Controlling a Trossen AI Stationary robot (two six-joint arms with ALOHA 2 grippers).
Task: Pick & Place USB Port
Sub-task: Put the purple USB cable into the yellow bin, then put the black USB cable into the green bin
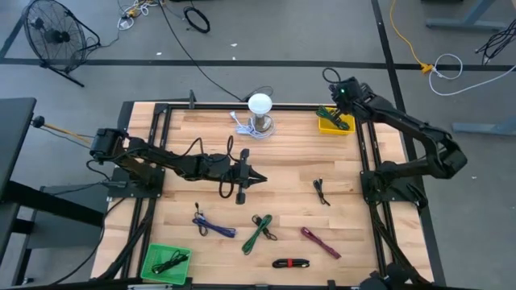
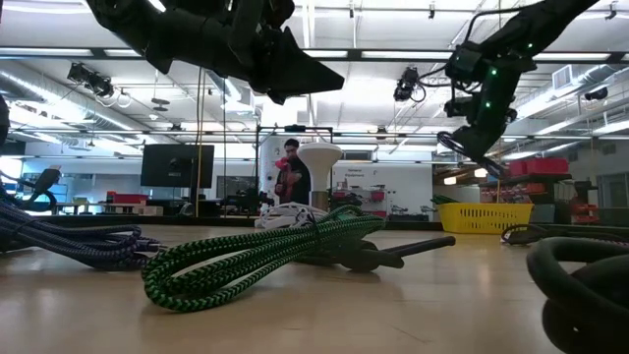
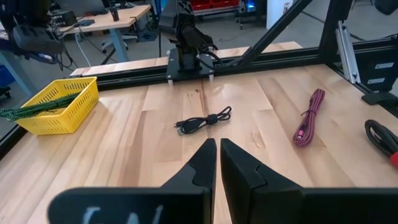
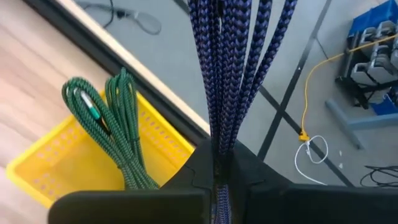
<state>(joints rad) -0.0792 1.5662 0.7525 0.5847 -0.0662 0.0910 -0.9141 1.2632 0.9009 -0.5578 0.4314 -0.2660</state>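
Clamping one blue cable [image 4: 233, 68], right claw [image 4: 217, 163] above yellow bin [image 4: 65, 158] holding one green cable [image 4: 115, 134], left claw [image 3: 217, 148] together.

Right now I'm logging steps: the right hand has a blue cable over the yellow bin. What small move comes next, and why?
Probably lower slightly and open. The right hand is shut on the blue cable, hanging above the yellow bin, where a green cable already lies.
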